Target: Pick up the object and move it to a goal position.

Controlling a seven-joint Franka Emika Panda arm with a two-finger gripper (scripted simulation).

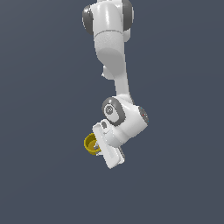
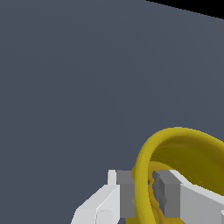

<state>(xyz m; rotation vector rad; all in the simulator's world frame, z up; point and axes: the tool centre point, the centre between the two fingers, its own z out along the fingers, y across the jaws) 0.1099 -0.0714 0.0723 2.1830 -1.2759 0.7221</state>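
The object is a small yellow cup [image 1: 91,144] with a round rim and hollow inside, seen at the exterior view's left of the white hand. In the wrist view the yellow cup [image 2: 183,148] fills the corner, its rim wall pinched between two grey pads [image 2: 127,192]. My gripper [image 2: 143,193] is shut on that wall, one finger outside and one inside the cup. The gripper [image 1: 98,148] is mostly hidden by the hand in the exterior view. The arm reaches down from above, wrist tilted.
A plain dark grey-blue surface [image 1: 43,175] fills both views. A black strip [image 2: 192,6] shows at one corner of the wrist view.
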